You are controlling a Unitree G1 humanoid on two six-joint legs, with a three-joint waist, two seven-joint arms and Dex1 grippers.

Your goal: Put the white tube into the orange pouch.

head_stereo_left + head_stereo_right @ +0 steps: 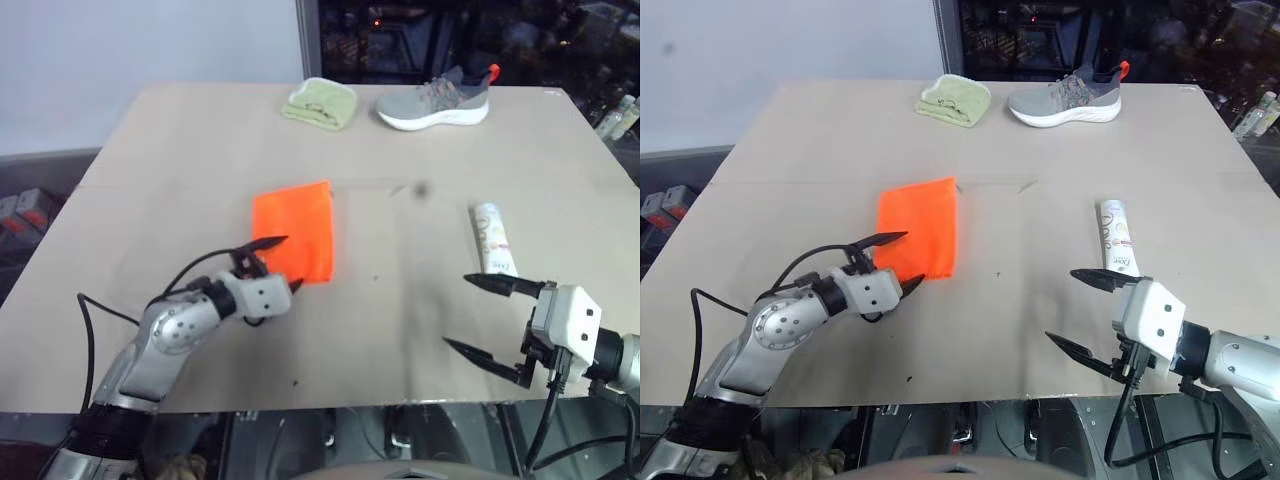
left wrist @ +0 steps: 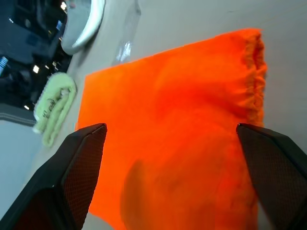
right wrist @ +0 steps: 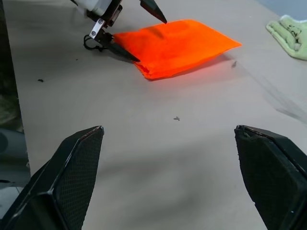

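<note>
The orange pouch [image 1: 294, 232] is lying flat mid-table, its long axis running roughly away from the robot, with the gathered, puckered mouth edge at the near end, as seen in the left wrist view. The left gripper [image 1: 279, 264] is sitting at that near end with both fingers spread wide, one finger over the pouch's near corner and the other just beside its lower edge; nothing is being held, and contact with the fabric cannot be told.

The white tube [image 1: 493, 238] is lying on the robot's right side of the table [image 1: 180, 140], well apart from the pouch, its long axis also pointing roughly away from the robot. The right gripper [image 1: 485, 319] is hovering just on the near side of the tube, fingers wide apart and empty, pointing across toward the pouch rather than at the tube. The right arm is clearly the nearer one to the tube; the left is the nearer one to the pouch. Judging from this, the tube pickup is likely falling to the right and the pouch mouth to the left.

The tube is carrying faint tan print; no words are readable. A pale green folded cloth [image 1: 321, 103] and a grey sneaker [image 1: 435, 101] are sitting at the far edge; no readable brand on either.
</note>
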